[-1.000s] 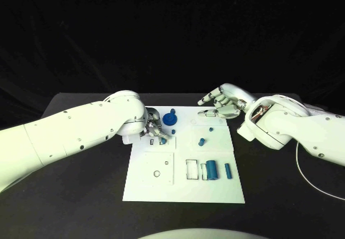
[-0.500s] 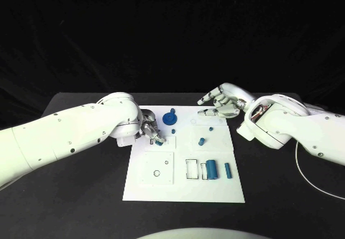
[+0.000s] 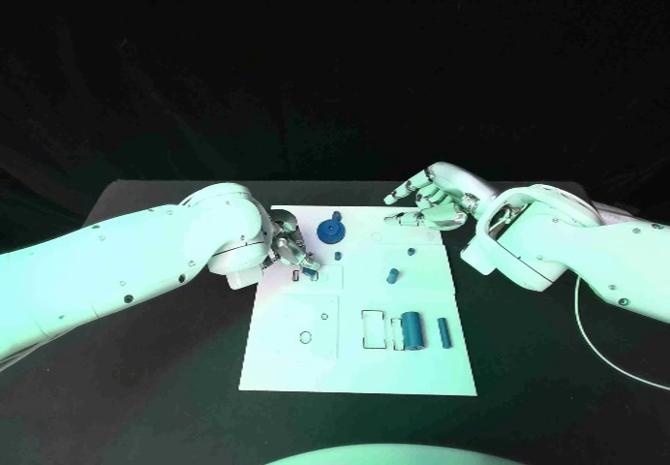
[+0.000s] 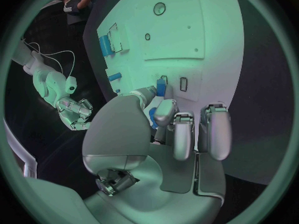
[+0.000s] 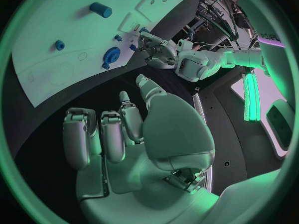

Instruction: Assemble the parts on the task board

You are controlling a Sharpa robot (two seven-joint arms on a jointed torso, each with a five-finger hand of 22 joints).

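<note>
The white task board (image 3: 360, 373) lies mid-table. My left hand (image 3: 290, 252) hangs over its back left corner, above two small slots (image 4: 183, 83), and pinches a small blue part (image 4: 161, 88) between thumb and a finger. A blue gear (image 3: 331, 231) stands just right of that hand, with a small peg (image 3: 338, 256) beside it. My right hand (image 3: 433, 203) hovers over the board's back right corner; its fingers are loosely bent and apart, and it holds nothing. A blue cylinder (image 3: 416, 329) and a thin rod (image 3: 442, 331) lie at the board's front right.
Two more small blue pieces (image 3: 392, 275) sit in the board's right middle. An empty rectangular recess (image 3: 373, 328) lies left of the cylinder. A round hole (image 3: 305, 338) marks the front left panel. Black table surrounds the board (image 4: 187, 15).
My left arm has drawn slightly to the left, and the hand with the small blue part has shifted a little with it. The right hand has stayed in place.
</note>
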